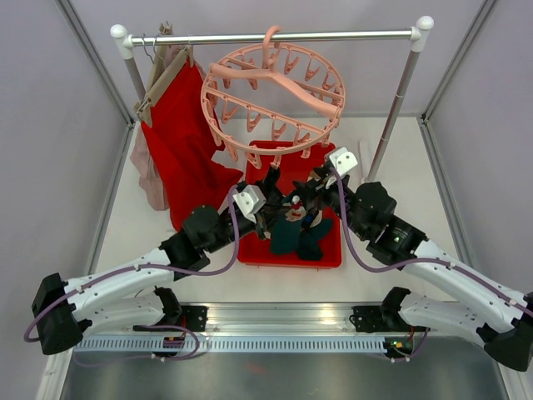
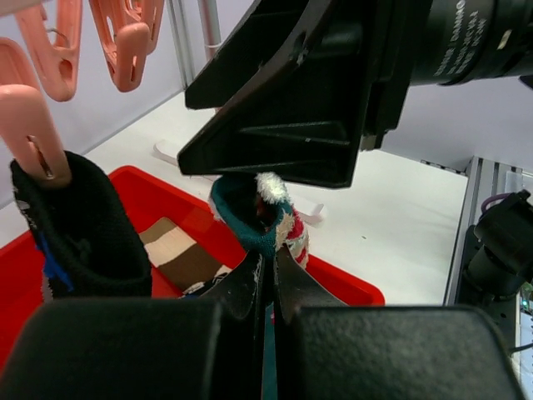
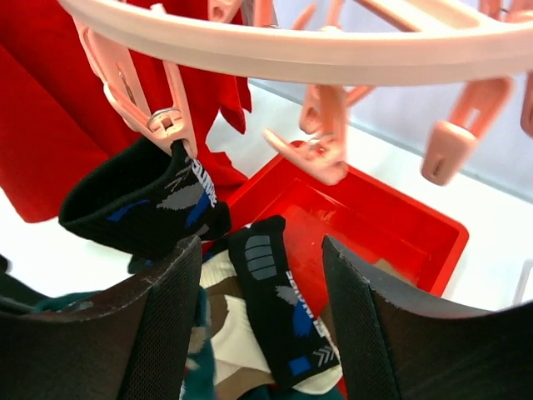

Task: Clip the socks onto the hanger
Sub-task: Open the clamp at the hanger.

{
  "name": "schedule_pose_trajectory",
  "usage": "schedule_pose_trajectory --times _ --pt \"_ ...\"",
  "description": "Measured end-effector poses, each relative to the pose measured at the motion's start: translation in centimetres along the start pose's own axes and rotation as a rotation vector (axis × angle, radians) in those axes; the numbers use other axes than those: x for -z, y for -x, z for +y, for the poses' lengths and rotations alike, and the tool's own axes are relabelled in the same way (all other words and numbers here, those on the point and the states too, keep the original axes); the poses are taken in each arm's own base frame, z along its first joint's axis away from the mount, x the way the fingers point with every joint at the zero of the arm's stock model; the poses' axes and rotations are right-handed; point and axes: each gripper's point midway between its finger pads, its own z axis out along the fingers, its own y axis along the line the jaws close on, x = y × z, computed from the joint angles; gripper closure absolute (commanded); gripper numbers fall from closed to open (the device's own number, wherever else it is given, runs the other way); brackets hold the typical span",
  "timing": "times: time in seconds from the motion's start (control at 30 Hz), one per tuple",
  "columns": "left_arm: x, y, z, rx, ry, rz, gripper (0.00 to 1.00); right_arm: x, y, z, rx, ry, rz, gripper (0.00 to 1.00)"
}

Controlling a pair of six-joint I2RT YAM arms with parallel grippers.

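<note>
Pinching a teal sock [image 2: 250, 212], left gripper [image 2: 268, 279] sits under the open right gripper [image 3: 258, 260].

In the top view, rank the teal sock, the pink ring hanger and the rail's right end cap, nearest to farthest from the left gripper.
1. teal sock, at the left gripper.
2. pink ring hanger, hanging just behind.
3. end cap, far back right.

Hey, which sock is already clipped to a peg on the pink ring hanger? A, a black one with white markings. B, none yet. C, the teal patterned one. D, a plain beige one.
A: a black sock with white markings hangs from a peg of the pink hanger, while the teal sock is pinched in the left gripper.
</note>
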Motion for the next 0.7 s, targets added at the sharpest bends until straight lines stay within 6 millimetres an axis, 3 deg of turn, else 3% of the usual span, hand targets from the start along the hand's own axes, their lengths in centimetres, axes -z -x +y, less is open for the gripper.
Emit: schedule_pose_trajectory --times 0.27,0.47,0.7 --pt "0.9 1.1 0.5 -0.024 0.029 -0.021 0.98 -1.0 1.6 -1.2 0.066 -0.006 -0.069 0.30" --pt "1.3 0.4 1.6 -0.050 0.084 0.016 0.98 -1.4 2.8 -2.5 0.071 0.007 -0.118 0.30" --pt "1.4 -0.2 2.2 -0.074 0.111 0.050 0.98 -2.1 3.6 -2.2 0.079 0.078 -0.162 0.30"
